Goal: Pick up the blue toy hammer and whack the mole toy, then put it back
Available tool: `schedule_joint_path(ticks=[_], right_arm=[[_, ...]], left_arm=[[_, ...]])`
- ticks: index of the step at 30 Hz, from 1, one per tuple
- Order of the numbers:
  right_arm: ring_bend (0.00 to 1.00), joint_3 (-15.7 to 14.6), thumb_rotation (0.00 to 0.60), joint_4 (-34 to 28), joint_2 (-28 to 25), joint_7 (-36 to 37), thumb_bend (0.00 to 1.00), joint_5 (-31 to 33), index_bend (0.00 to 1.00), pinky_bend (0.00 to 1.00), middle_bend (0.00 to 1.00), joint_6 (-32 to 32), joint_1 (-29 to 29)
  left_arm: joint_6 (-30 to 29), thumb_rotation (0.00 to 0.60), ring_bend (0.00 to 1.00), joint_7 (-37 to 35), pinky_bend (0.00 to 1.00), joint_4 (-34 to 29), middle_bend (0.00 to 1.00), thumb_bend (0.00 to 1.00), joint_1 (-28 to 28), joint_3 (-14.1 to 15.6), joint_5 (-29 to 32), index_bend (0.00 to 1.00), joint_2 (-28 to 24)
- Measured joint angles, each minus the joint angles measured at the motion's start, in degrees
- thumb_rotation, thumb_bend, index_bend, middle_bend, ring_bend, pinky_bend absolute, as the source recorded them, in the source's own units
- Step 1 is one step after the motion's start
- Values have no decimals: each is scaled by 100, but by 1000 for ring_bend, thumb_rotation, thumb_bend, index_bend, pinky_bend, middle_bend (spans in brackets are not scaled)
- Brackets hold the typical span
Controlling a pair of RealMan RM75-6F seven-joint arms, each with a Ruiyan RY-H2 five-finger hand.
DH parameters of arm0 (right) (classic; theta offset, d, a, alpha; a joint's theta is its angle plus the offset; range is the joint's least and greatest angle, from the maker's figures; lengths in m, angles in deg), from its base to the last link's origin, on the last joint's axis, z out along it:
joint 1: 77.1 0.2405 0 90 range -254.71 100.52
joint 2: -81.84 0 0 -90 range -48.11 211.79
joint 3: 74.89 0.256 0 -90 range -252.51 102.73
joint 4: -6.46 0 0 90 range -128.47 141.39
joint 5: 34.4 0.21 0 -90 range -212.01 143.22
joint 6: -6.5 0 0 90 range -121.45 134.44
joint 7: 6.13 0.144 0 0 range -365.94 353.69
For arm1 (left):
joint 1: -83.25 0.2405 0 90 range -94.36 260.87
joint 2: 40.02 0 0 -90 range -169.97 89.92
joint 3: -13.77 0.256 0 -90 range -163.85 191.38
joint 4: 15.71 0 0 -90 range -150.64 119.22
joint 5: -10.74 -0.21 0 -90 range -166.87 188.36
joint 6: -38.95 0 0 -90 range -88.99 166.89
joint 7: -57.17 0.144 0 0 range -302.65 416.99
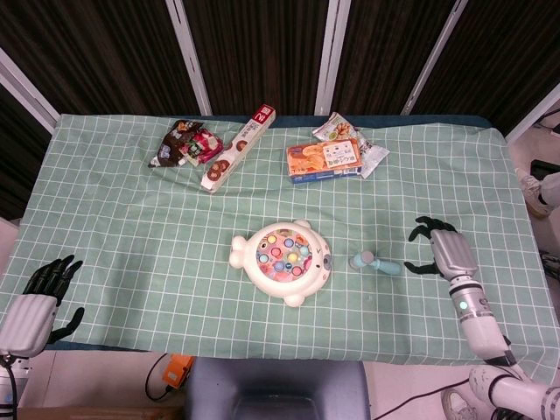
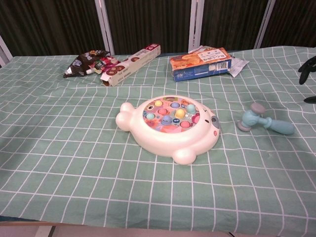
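The blue toy hammer (image 2: 265, 121) lay on the green checked tablecloth (image 2: 74, 148), to the right of the mole toy (image 2: 170, 126) and apart from it. Dark fingertips (image 2: 307, 65) of the right hand entered at the right edge, above the hammer handle, without contact. Snack packages (image 2: 200, 62) lay at the rear.

Bare cloth lies all around the hammer (image 1: 375, 262); the right hand (image 1: 440, 248), fingers spread, hangs just beside its handle end with nothing between. The mole toy (image 1: 283, 260) sits close on the hammer's other side
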State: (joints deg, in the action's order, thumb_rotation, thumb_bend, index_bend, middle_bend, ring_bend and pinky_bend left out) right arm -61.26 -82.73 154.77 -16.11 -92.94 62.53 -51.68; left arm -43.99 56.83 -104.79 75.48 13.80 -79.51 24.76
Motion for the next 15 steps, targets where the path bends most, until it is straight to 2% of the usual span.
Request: schedule_joint_path(ticks=[6, 11, 15], right_arm=[[238, 81, 600, 149, 222, -34, 351, 463, 476, 331, 300, -270, 205], [340, 64, 600, 226, 247, -47, 353, 806, 451, 536, 301, -538, 342], [400, 6, 600, 229, 226, -237, 358, 1017, 484, 596, 330, -631, 474]], left_arm=[[-6, 600, 0, 18, 112, -13, 0, 374, 3, 18, -17, 0, 3], [-4, 600, 0, 15, 113, -14, 0, 373, -3, 17, -15, 0, 6], [-9, 600, 0, 34, 113, -14, 0, 375, -5, 16, -17, 0, 18]])
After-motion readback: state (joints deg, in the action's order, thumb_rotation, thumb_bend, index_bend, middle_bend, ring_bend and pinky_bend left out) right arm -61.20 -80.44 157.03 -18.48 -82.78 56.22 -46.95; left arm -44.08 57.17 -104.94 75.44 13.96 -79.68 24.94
